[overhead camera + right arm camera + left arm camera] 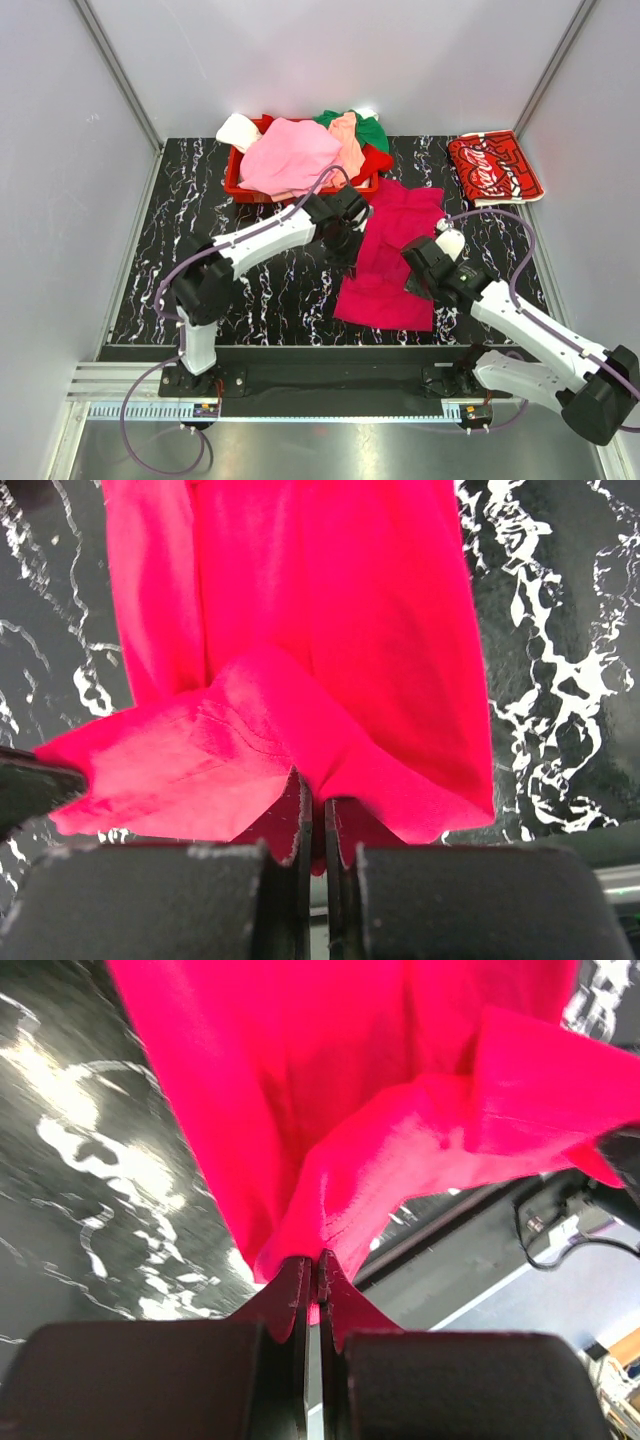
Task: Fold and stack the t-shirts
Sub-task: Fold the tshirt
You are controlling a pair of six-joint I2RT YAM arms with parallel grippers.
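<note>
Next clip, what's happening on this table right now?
Both arms are working on the plain magenta cloth t-shirt spread on the black marbled table. The left hand is shut on its left edge, the right hand on its right edge. A red t-shirt with white Coca-Cola script lies folded at the far right. More tees, pink, peach, green and white, are heaped in the red plastic basket.

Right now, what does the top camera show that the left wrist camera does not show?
Only the top view: the red basket heaped with shirts, and the folded Coca-Cola shirt at the far right. Only the left wrist view: the left hand seen close, shut on a pinch of cloth. Both: the magenta t-shirt and the black marbled table.
</note>
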